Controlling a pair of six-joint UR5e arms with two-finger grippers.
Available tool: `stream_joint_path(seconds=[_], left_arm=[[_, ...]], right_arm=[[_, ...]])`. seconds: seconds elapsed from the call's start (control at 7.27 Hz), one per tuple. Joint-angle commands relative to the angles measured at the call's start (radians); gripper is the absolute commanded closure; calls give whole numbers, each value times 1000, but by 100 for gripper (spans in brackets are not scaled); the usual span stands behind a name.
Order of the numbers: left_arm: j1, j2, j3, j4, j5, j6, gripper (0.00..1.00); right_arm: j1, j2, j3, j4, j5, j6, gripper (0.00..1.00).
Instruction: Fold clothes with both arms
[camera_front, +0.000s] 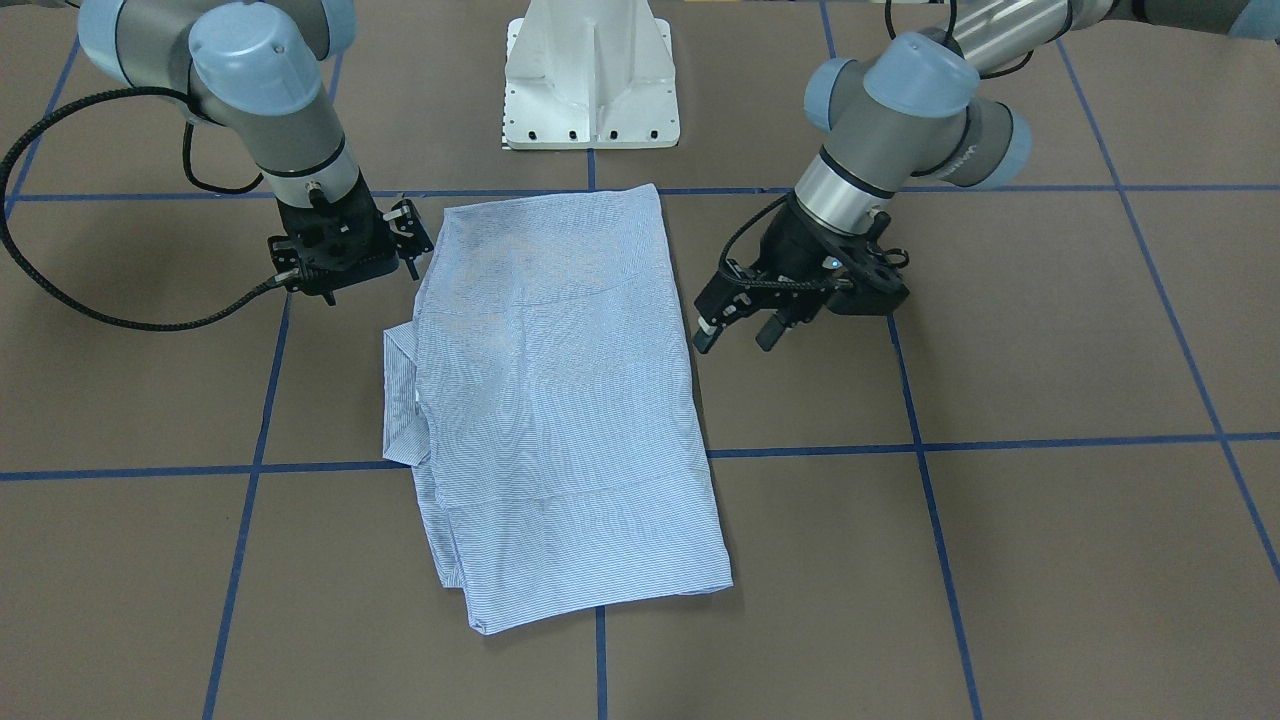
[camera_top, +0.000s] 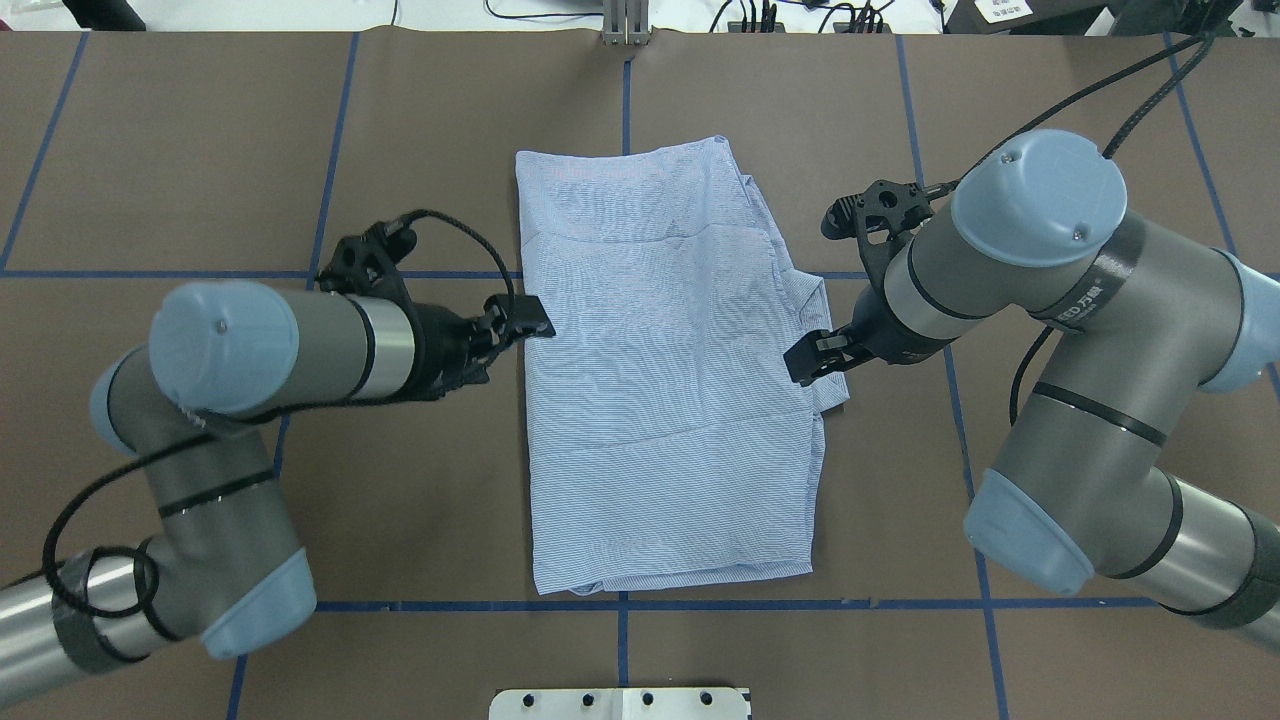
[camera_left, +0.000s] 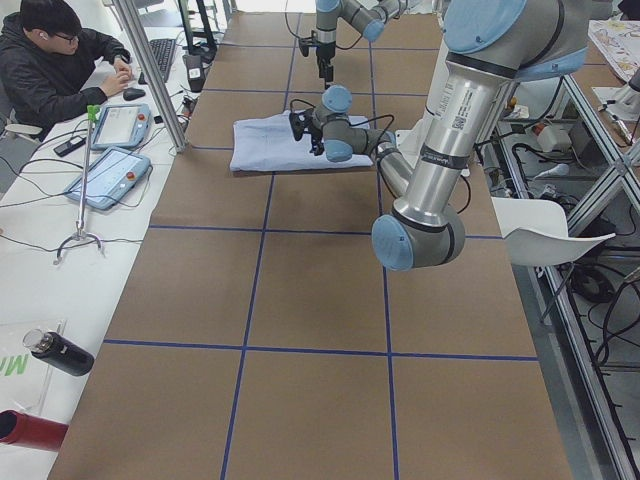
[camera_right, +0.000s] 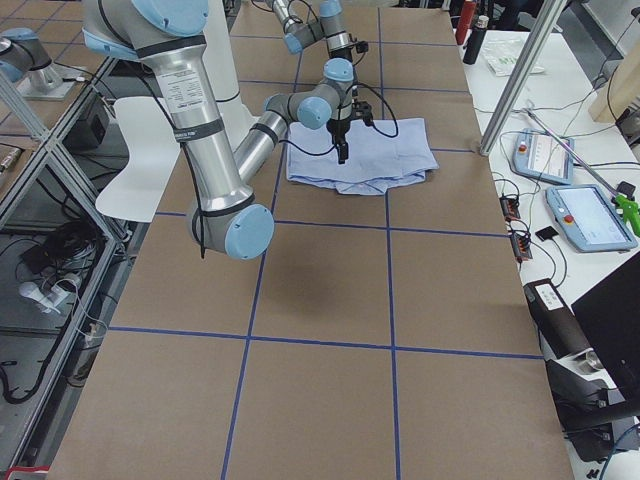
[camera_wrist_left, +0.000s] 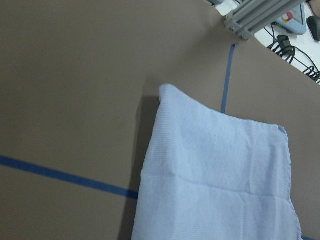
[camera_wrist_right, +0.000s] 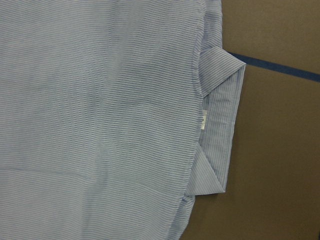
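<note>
Right, front camera first: the shirt (camera_front: 560, 400) lies folded into a long rectangle on the table (camera_front: 1000, 560), with its collar (camera_front: 400, 400) poking out on my right arm's side. The left claw (camera_front: 738, 335) has its fingers spread and holds nothing. The right claw (camera_front: 412, 240) also looks parted and empty. My worry is that a pinch at either edge catches only the top layer, so the lift peels the stack open. Uneven lifts would skew the next fold, and the loose collar could drag.

Overhead, the claws flank the shirt, the left just beside one long edge and the right above the other, close to the collar.

From the side cameras the shirt is too small to add anything.

The left wrist looks down on one corner of the shirt and bare table.

The right wrist sees the collar and the layers beside it
</note>
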Motion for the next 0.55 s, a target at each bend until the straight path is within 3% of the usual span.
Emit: stream_joint_path(seconds=[0.0, 0.41], left_arm=[[148, 49, -56, 19, 106, -118, 0], [282, 54, -30, 56, 157, -177, 0]], right_arm=[[-19, -52, 6, 216, 38, 165, 0], [-21, -66, 6, 257, 72, 181, 0]])
